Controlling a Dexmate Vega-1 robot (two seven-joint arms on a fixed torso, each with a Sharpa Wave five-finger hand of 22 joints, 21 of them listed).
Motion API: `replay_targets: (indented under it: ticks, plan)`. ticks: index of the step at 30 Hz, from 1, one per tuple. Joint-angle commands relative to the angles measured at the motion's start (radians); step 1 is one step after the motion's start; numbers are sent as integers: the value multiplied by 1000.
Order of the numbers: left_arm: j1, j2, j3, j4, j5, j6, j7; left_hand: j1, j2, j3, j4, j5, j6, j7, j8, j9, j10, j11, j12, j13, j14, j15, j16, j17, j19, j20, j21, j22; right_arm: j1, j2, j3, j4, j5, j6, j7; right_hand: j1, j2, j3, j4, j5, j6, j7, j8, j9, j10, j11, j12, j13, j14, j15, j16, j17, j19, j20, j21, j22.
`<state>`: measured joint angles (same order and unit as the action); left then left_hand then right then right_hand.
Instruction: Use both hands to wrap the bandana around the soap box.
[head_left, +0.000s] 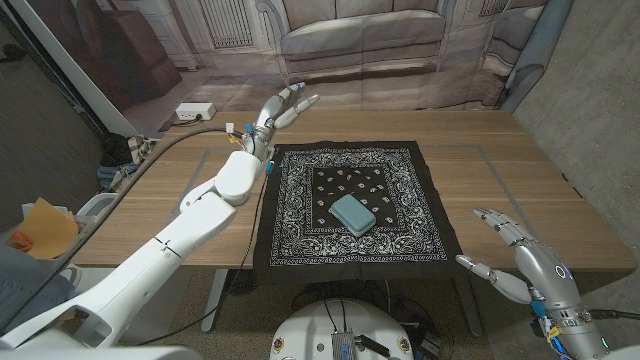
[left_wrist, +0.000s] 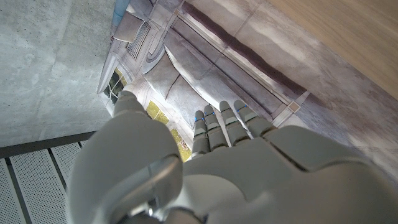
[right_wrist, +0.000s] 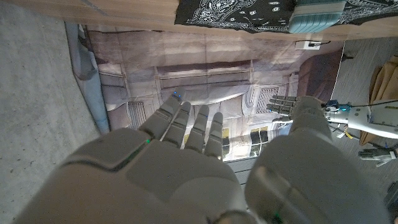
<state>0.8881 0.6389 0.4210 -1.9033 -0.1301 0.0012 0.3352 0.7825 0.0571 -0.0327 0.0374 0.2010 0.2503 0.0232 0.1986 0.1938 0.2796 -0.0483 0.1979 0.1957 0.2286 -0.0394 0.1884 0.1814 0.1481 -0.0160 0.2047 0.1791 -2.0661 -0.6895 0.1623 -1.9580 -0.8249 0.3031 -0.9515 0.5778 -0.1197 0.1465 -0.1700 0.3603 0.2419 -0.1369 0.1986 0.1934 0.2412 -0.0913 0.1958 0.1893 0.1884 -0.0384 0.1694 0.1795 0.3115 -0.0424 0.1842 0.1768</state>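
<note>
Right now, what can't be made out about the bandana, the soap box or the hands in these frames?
- Black paisley bandana: near hem hangs over the wooden table edge, head view; overhang length unseen.
- Teal rounded soap box: underside hidden; cut by the right wrist frame edge.
- Left hand: palm hidden by its back in the head view.
- Right hand: palm side unseen in the head view.

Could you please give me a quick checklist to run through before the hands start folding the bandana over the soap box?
1. bandana spread flat on the table: ok, though its near edge hangs over the table's front.
2. soap box on the bandana, near its middle: ok.
3. left hand free, fingers apart, beyond the cloth's far left corner: ok.
4. right hand free, fingers apart, near the cloth's near right corner: ok.
5. Either hand touching the cloth: not ok, both are clear of it.
6. Soap box lid shut: cannot tell.
</note>
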Motion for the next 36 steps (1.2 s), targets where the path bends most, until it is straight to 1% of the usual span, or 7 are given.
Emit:
replay_targets:
  ticks: [1,6,12,21,25,29,36]
  plan:
    - [-10,5,-6,-6,16,-18,6,-3,8,1,9,6,3,-1,5,0,7,3,6,1,9,-2,4,2,9,-2,3,4,-8,-127,-129,7,-61,-228,-116,21,-1,6,-2,13,-17,-2,-5,2,-19,2,-4,2,-13,-70,1,3,-14,-100,-4,4]
    - [-2,3,-13,-7,18,-30,16,-4,9,0,10,6,3,-2,5,0,5,4,5,0,9,-2,4,2,9,-4,3,4,-10,-182,-183,-3,-48,-310,-127,35,0,8,-1,22,-31,0,-7,3,-31,5,-6,3,-24,-70,2,3,-19,-102,-3,5]
    - [5,3,-19,-7,17,-38,22,-5,11,0,11,6,3,-1,5,0,5,3,5,0,9,-2,3,2,9,-3,3,4,-2,-230,-246,-17,-25,-407,-132,114,34,41,-5,48,-46,1,-3,4,-52,9,-4,3,-41,-66,6,3,-30,-99,2,5]
    - [-2,3,-17,4,16,-49,10,-6,13,-1,12,5,2,-2,5,0,6,3,6,0,9,-2,3,2,9,-3,2,4,67,-286,-362,-10,19,-506,-138,197,59,70,-7,65,-70,5,-2,6,-87,29,-6,3,-76,-51,4,3,-57,-91,1,5]
    - [-8,-1,-16,12,14,-56,7,-7,14,-1,13,5,3,-1,5,0,7,3,6,0,9,-1,3,2,9,-3,2,4,105,-306,-415,-1,35,-536,-140,214,62,75,-6,67,-76,7,-2,6,-97,34,-7,3,-84,-44,4,3,-64,-87,1,5]
    - [-12,0,-16,15,13,-57,2,-8,15,-2,14,5,4,-1,5,0,7,5,6,0,9,-1,3,2,9,-2,2,4,138,-330,-462,7,53,-550,-149,233,65,80,-5,69,-72,1,2,6,-94,16,-2,3,-85,-45,7,2,-65,-86,4,6]
    - [-12,1,-21,16,12,-63,2,-11,17,-3,15,5,4,-2,5,0,6,6,5,0,9,0,3,2,8,-1,2,4,187,-358,-531,31,86,-582,-151,249,68,84,-5,71,-63,-5,7,6,-91,13,1,3,-83,-46,9,2,-63,-86,6,6]
